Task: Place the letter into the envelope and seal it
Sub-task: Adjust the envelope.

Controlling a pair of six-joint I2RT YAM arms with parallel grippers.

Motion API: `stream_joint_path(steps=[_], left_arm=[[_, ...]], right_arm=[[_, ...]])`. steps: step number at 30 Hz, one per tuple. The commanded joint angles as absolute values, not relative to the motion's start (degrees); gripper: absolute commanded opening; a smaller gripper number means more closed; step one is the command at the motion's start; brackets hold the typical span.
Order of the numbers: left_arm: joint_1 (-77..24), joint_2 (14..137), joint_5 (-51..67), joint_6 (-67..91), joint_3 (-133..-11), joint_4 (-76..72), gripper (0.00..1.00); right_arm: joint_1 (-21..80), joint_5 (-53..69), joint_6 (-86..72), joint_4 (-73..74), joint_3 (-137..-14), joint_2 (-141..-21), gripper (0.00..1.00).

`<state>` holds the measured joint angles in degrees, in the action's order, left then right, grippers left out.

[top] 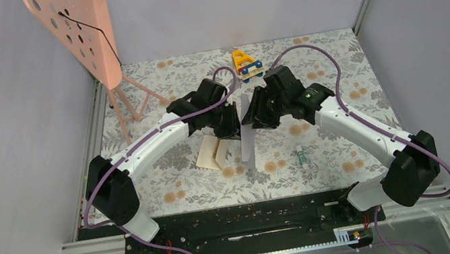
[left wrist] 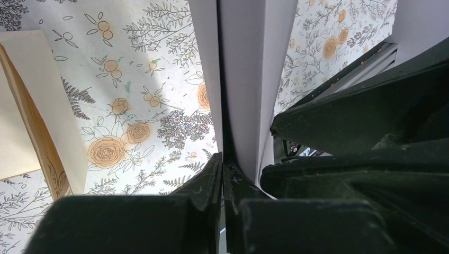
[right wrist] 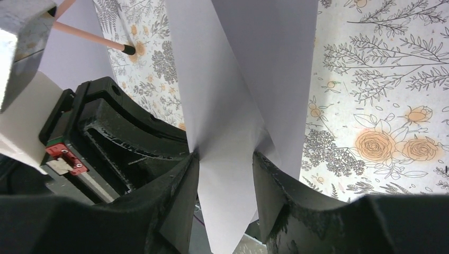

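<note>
The envelope is held upright on its edge at the centre of the top view, between the 2 arms and above the floral tablecloth. The left gripper is clenched on it: in the left wrist view, the 2 black fingers are pressed together on the grey-lilac paper near its lower edge. The right gripper is seen half-spread, and the envelope paper runs through the gap and touches both fingers; a firm hold there cannot be confirmed. A tan creased sheet is standing folded on the cloth just left of the envelope, below the left gripper in the top view. A yellow toy vehicle is placed at the upper centre, behind the grippers. A pink perforated board on thin legs is set at the upper left. A small green-and-white object is seen right of centre, too small to be identified
</note>
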<state>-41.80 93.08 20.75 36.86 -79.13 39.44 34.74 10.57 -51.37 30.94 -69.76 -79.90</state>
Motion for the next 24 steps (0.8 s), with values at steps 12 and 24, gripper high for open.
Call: stream_joint_path(steps=[12, 24], left_arm=[[-42.8, 91.6, 21.9, 35.9, -82.3, 37.3, 0.0], [-43.2, 91.0, 17.6, 35.0, -83.5, 39.7, 0.0]], right_arm=[[34.6, 7.5, -51.2, 36.9, -78.8, -84.1, 0.5], [36.8, -1.7, -49.8, 49.6, -86.6, -89.5, 0.46]])
